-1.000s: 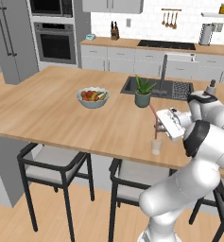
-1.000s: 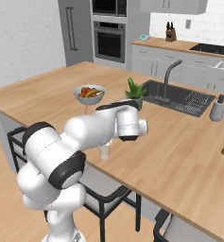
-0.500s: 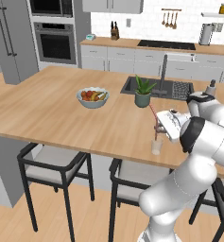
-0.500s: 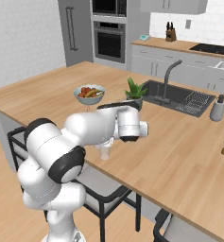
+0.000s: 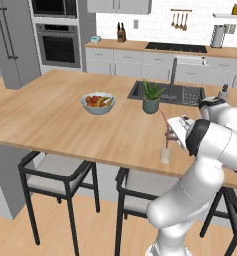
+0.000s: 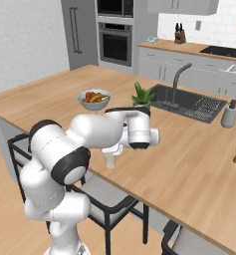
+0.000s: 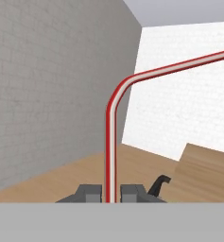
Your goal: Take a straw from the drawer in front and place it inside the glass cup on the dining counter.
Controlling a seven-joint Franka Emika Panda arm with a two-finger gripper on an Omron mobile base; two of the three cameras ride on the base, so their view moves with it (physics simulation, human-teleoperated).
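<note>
Dining counter (image 5: 50, 125) with glass cup (image 5: 165, 154) beneath straw (image 5: 165, 127) pinched in hand (image 7: 111, 193).

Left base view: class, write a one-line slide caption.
Hand holds the straw above the glass cup on the dining counter.

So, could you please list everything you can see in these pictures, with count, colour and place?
straw: one, red and white, bent, gripped above the cup
cup: one, clear, near the front edge of the counter
counter: one, light wood, across the middle
fruit bowl: one, pale, on the counter
plant: one, green in a dark pot, beside the sink
sink: one, dark, set into the counter
stools: black frames, grey seats, under the counter edge
oven: one, dark, back wall
hand: one, dark fingers closed on the straw
</note>
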